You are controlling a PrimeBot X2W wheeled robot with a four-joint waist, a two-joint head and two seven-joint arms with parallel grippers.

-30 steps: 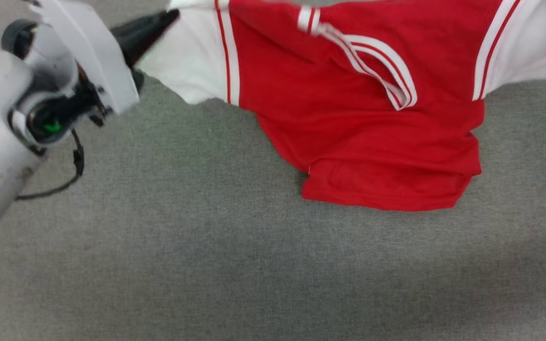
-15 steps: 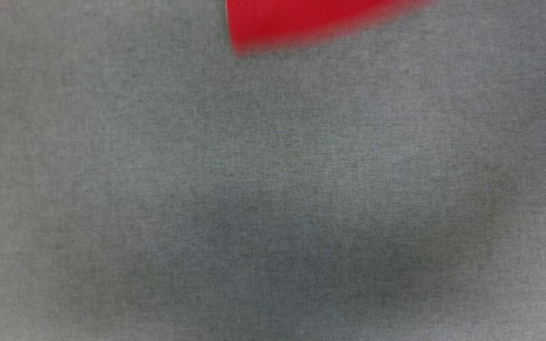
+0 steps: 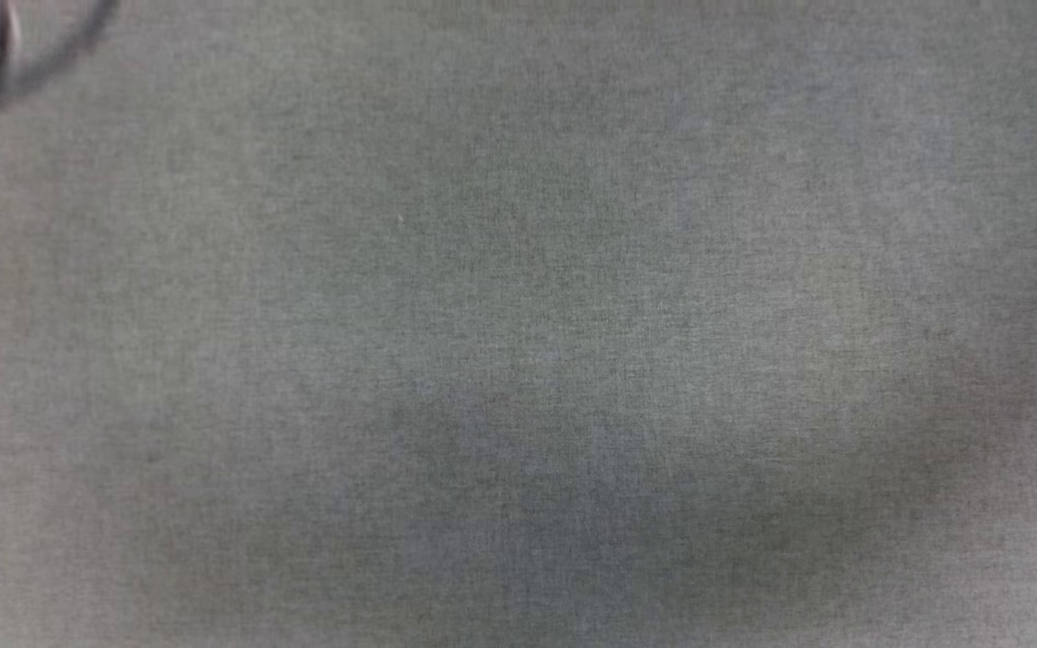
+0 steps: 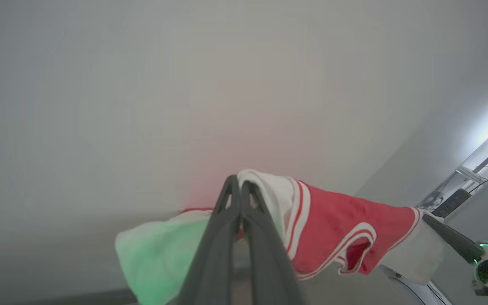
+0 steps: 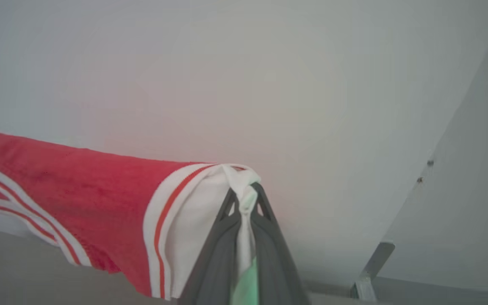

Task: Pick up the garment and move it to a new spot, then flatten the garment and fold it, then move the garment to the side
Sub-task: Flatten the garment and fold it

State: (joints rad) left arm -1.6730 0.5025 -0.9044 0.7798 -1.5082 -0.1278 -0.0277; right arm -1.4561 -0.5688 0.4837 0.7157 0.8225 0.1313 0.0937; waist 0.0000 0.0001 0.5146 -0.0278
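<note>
From the head: grey cloth surface [image 3: 518, 360], with a blurred dark cable [image 3: 41, 58] at 11 o'clock.

From the left wrist: red shirt [image 4: 345, 228] strung sideways. One white sleeve pinched tight in the left jaws at 6 o'clock. Body running out toward 3 o'clock, neck opening sagging low, far sleeve meeting the other arm's dark finger [image 4: 451, 239].

From the right wrist: red body coming in from 9 o'clock, striped seam next, then white sleeve bunched and clamped between the right jaws at 6 o'clock.

Long axis sleeve to sleeve, stretched between both arms, cloth hanging free beneath.
</note>
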